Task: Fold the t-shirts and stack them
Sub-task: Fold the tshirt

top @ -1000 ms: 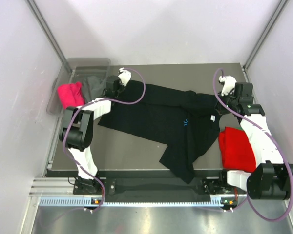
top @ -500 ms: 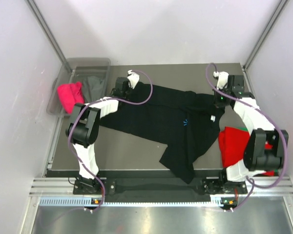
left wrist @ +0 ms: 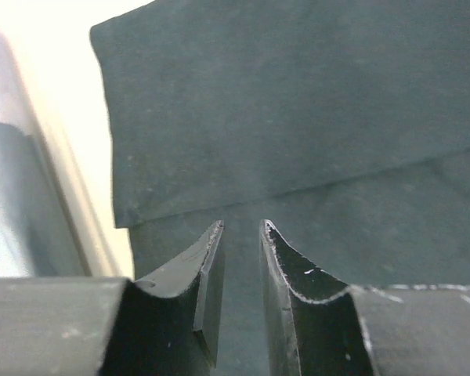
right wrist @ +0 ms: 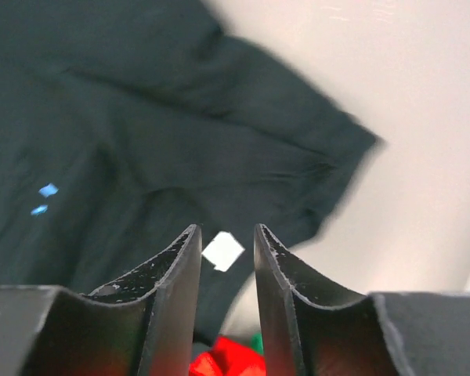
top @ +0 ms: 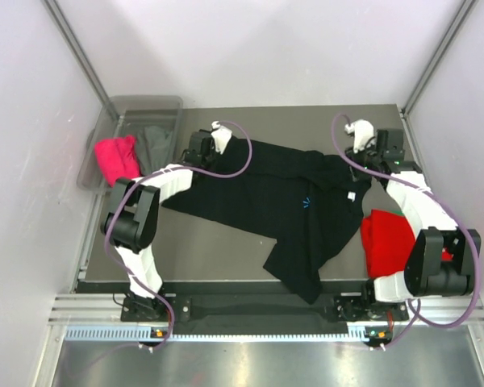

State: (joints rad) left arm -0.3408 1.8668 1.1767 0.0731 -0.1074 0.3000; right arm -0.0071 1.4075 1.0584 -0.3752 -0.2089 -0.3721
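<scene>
Top external: black t-shirt (top: 282, 193), one, spread crumpled across the bench (top: 210, 242), blue starburst mark (top: 306, 201) near its middle; red t-shirt (top: 387, 246), one, folded at the near right; pink t-shirt (top: 115, 156) and grey t-shirt (top: 155, 141), one each, in the single tub (top: 145, 101) at the far left; left arm (top: 133, 218) reaching over the far left sleeve; right arm (top: 419, 205) reaching over the far right sleeve.

Left wrist: left pincer (left wrist: 241, 227) narrowly parted, nothing between its jaws, poised over the sleeve hem.

Right wrist: right pincer (right wrist: 225, 231), clamped a second before, now slightly parted and empty; white label (right wrist: 222, 249) visible through the gap; green t-shirt (right wrist: 255, 342), one, a sliver beside the red.

Count: five shirts, two arms. Judgement: neither sleeve held; folding of the black shirt not yet begun.
</scene>
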